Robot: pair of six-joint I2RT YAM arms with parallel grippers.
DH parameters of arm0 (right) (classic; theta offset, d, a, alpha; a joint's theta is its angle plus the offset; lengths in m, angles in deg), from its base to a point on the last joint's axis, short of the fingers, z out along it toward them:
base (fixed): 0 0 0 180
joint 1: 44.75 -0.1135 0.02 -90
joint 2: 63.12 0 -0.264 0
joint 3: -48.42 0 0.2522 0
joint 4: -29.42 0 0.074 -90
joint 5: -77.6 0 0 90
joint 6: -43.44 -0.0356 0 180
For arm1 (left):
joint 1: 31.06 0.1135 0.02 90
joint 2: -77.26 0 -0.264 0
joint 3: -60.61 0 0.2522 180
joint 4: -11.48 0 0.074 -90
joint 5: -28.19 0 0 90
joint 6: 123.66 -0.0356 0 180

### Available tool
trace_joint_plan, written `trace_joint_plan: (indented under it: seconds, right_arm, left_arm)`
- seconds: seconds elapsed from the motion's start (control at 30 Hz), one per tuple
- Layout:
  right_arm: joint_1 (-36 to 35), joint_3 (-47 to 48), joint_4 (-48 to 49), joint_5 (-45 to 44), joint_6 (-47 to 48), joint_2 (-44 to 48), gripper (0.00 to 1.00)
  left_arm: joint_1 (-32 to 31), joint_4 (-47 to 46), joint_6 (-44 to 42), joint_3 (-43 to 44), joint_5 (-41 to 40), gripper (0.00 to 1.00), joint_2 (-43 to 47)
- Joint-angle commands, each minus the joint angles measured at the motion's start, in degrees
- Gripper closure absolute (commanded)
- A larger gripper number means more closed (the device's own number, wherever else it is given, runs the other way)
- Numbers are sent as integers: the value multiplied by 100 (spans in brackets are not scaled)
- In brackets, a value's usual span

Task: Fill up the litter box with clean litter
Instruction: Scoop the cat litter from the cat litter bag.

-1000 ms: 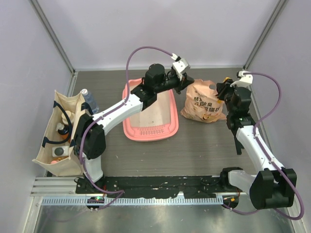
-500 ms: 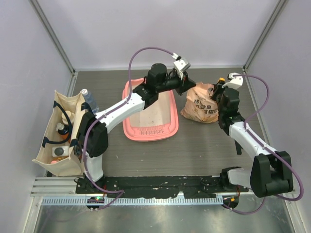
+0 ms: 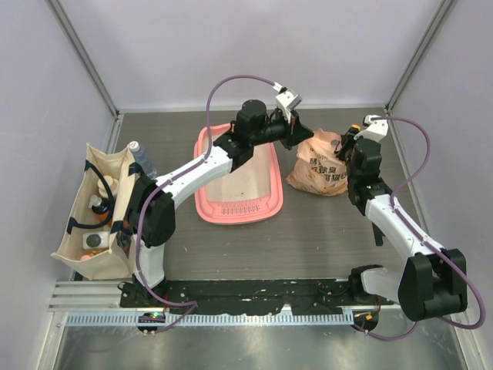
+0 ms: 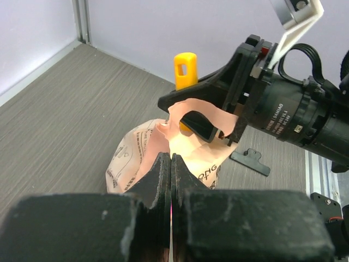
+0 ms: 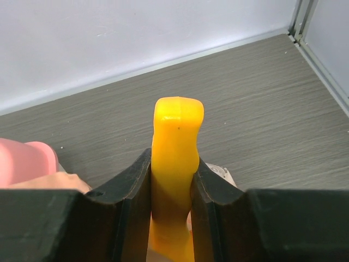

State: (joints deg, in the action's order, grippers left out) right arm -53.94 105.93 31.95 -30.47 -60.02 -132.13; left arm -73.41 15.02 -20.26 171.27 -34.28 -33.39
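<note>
While my left gripper (image 4: pixel 171 158) pinches the bag (image 4: pixel 131 158) mouth and my right gripper (image 5: pixel 172 159) clamps the cutter (image 5: pixel 177 117), cut the bag open, then pour into the litter box (image 3: pixel 239 220).

Grey table (image 3: pixel 323 231), litter box (image 3: pixel 239 219), bag (image 3: pixel 320 173) (peach), tote (image 3: pixel 85 231)

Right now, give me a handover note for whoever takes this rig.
Grippers: left gripper shut on the top edge of the peach bag; right gripper shut on the yellow cutter by its handle, at the bag's mouth.
Things: litter box sits left of the bag, with no litter visible in it.
Done: bag pinched, cutter gripped.
Left: finish cutting the bag open, then pour litter into the box.
</note>
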Motion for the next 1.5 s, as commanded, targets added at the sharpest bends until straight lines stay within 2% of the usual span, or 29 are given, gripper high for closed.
trace_joint_plan:
  seconds: [0.0,0.17,0.3,0.4,0.43,0.5,0.53,0.67,0.97,1.07,1.17,1.2,1.27,1.3,1.33,1.37,1.47]
  right_arm:
    - [189,-165,-452,-189,546,353,99]
    - [304,-95,-30,-258,334,450,99]
    - [540,-77,-12,-320,247,416,99]
    - [1031,11,-240,-417,-305,240,99]
    - [1347,176,-606,-391,-490,126,99]
    - [1699,371,-977,142,-876,11,99]
    - [1928,476,-1170,894,-887,-76,99]
    - [2044,714,-1489,2172,-554,-314,99]
    - [2062,547,-1023,2071,-720,72,99]
    - [2062,714,-1487,2017,-720,64,99]
    - [2070,706,-1760,2403,-440,160,99]
    - [2070,697,-1909,2413,-439,178,98]
    - [2070,705,-2007,2587,-317,143,79]
    - [2070,714,-2138,2867,-264,108,78]
    - [2070,688,-2139,3009,-202,90,98]
    - [2070,653,-2139,3011,-202,125,99]
    - [2070,162,-1334,3046,-333,589,99]
  left_arm:
    - [16,-183,118,399,-160,100,-35]
    - [16,81,109,944,-213,100,-184]
    - [16,126,179,1050,-160,100,-264]
    - [7,117,197,1059,-204,100,-264]
    - [7,117,188,1050,-221,100,-255]
    - [16,99,75,1050,-222,100,-229]
    - [16,99,31,1050,-222,100,-220]
    - [34,3,-84,971,-178,100,-185]
    - [25,-288,109,646,-125,100,8]
    - [25,-262,101,628,-90,100,35]
    - [34,-235,57,637,-81,100,52]
    - [34,-244,39,628,-81,100,70]
    - [25,-244,21,637,-81,100,70]
    - [34,-244,21,619,-72,100,79]
    - [25,-244,21,619,-72,100,70]
    - [25,-244,13,611,-72,100,70]
    - [25,-244,-49,584,-63,100,79]
